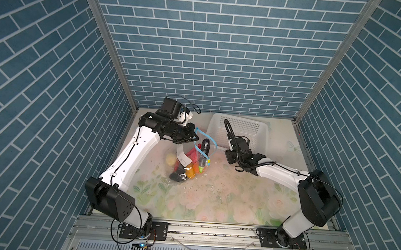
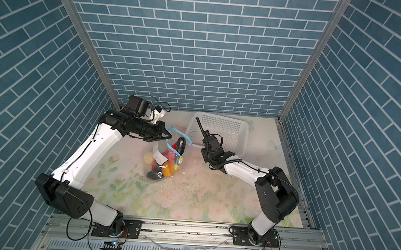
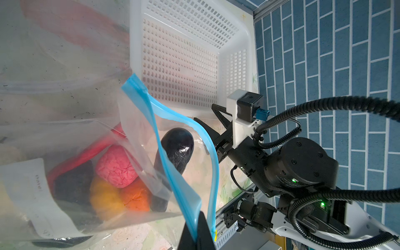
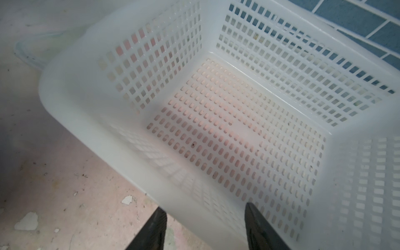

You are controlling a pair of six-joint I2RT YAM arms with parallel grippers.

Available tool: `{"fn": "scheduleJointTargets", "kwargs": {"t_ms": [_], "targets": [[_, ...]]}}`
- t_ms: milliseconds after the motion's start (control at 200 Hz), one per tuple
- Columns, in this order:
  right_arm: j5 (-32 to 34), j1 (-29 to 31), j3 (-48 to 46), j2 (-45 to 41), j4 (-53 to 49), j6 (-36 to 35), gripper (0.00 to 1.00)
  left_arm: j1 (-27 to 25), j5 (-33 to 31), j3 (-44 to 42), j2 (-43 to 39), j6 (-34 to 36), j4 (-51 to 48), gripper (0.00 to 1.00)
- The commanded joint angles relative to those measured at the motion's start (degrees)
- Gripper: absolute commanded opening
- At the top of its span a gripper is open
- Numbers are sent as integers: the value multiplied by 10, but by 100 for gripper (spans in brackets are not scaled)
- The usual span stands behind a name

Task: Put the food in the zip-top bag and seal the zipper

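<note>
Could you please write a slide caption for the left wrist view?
Left gripper shut on the zipper of the zip-top bag holding the food, white basket and right gripper beyond.

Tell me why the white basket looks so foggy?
Right wrist view: the basket sits too close, so its near rim is out of focus. Left wrist view: the bag blurs near the lens too, while the zipper is sharp. Both top views: crisp, walls splayed outward.

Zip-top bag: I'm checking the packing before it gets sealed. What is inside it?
Through the clear zip-top bag show a pink bumpy ball, an orange piece, a yellow piece, a black oval and a red strip. Its white label hides whatever lies behind it.
</note>
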Motion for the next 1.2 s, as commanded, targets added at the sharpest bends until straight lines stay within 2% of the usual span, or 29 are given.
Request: {"fn": "scheduleJointTargets", "kwargs": {"t_ms": [0,135,245,370,580,850,940,1060,1195], "targets": [[-2,9,-10,-40,-49,-4,59,-1,0,-5,-13,0,10,0],[1,14,-32,-60,-62,45,59,0,1,-11,-13,-5,16,0],[9,21,-61,-66,-36,66,59,-1,1,-16,-16,-6,19,0],[1,20,-74,-39,-6,80,59,-1,3,-19,-19,-6,21,0],[29,16,-28,27,-5,33,59,0,5,-19,-21,-6,19,0],[57,14,-2,-30,-51,-26,62,-1,8,-12,-15,-5,17,0],[40,25,-15,-54,-48,-24,61,-1,13,-13,-10,-7,23,0],[56,51,-71,-68,12,-44,62,-1,16,-13,-6,-7,29,0],[70,56,-93,-70,41,-42,63,-1,18,-14,-4,-6,29,0]]}}
